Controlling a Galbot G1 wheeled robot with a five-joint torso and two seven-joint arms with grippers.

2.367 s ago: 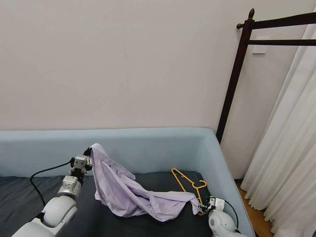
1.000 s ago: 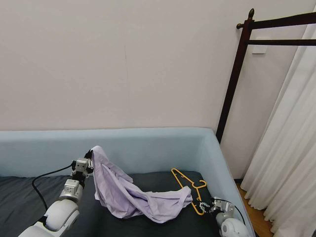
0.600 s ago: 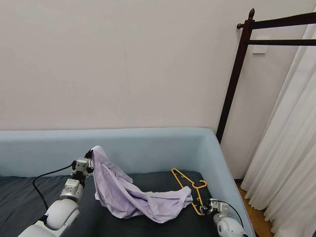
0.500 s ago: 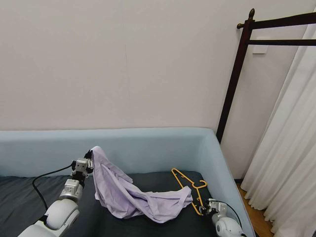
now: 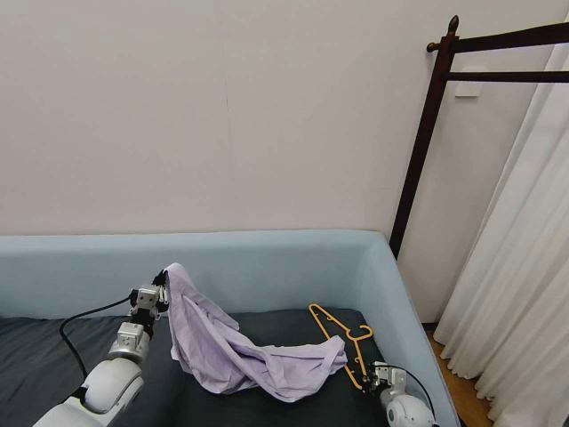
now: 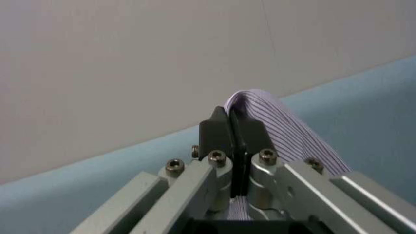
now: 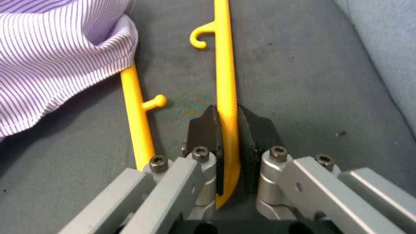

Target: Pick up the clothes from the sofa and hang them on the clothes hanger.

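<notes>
At the left, a lilac striped fabric shirt (image 5: 233, 352) was held raised by the left gripper (image 5: 161, 288), jaws clamped on its edge, with the remainder draped on the pale blue sofa (image 5: 267, 256). At the right, a yellow plastic hanger (image 5: 341, 342) on the seat was gripped between the narrow jaws of the right gripper (image 5: 372, 377).

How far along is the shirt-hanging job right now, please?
The left gripper is shut on one edge of the striped shirt, lifted above the sofa, though most of it lies on the seat. The right gripper is shut on the yellow hanger, which lies flat on the cushion. Remaining: putting the shirt on the hanger and hanging it on the wooden rack.
</notes>
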